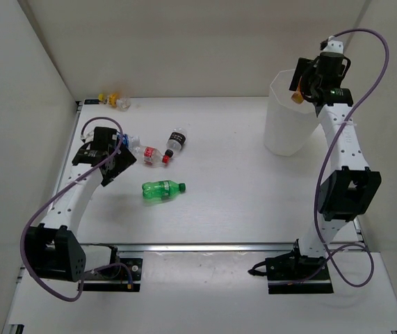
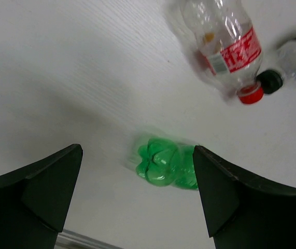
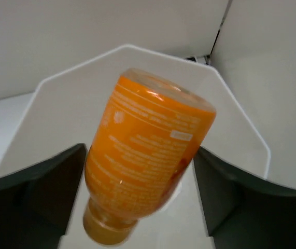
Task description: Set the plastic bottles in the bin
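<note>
My right gripper [image 1: 302, 87] hovers over the white bin [image 1: 287, 132]. Its jaws stand wide open in the right wrist view [image 3: 140, 194]. An orange bottle [image 3: 148, 150] hangs tilted, cap down, between them over the bin's many-sided rim [image 3: 243, 116]; I cannot tell if the fingers touch it. My left gripper [image 1: 118, 163] is open and empty above the table [image 2: 137, 199]. The green bottle [image 1: 162, 188] lies ahead of it [image 2: 166, 163]. A clear red-labelled bottle [image 1: 149, 154] [image 2: 225, 46] and a black-labelled one [image 1: 176, 141] lie nearby. A blue-labelled bottle [image 1: 130, 139] lies by the left wrist.
A small yellow-capped bottle [image 1: 117, 101] lies at the back left corner by the wall. White walls close the table on the left, back and right. A metal rail [image 1: 219, 245] runs along the near edge.
</note>
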Controlling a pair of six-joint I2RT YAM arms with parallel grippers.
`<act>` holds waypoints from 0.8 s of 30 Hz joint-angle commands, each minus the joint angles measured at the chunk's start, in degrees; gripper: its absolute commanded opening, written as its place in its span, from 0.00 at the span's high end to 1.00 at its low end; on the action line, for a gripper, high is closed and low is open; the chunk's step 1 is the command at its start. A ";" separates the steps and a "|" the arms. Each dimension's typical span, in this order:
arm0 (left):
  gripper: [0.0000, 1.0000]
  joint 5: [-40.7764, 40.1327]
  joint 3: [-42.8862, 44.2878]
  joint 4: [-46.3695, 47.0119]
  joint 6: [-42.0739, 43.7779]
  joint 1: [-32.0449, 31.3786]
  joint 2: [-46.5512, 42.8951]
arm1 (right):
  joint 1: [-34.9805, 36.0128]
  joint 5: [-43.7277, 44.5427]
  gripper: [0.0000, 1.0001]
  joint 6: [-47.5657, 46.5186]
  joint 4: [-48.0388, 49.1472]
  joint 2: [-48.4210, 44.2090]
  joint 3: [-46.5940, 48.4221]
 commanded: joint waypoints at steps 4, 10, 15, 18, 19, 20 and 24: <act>0.01 -1.82 1.99 9.15 -11.99 5.38 0.25 | 0.44 -4.99 0.01 -2.29 -1.91 1.60 5.91; 0.01 -9.21 4.37 12.67 -20.08 7.48 6.40 | 0.00 -11.14 0.00 -2.29 -4.63 0.19 10.13; 0.02 -12.38 8.31 13.56 -25.19 12.49 13.61 | 1.32 -12.73 0.00 -4.57 -3.84 -4.72 7.85; 0.01 -10.19 12.00 14.88 -26.07 14.60 19.06 | 3.69 -9.66 0.01 -7.19 -3.14 -8.23 4.43; 0.01 -10.19 14.63 14.52 -25.98 15.04 21.24 | 4.39 -6.95 0.00 -8.34 -2.79 -9.29 3.98; 0.01 -10.88 15.79 13.65 -26.33 14.87 23.27 | 5.35 -5.71 0.01 -9.05 -2.35 -10.17 2.67; 0.02 -8.70 19.13 14.61 -28.35 16.54 27.75 | 6.42 -0.07 0.01 -10.90 -4.10 -12.11 1.78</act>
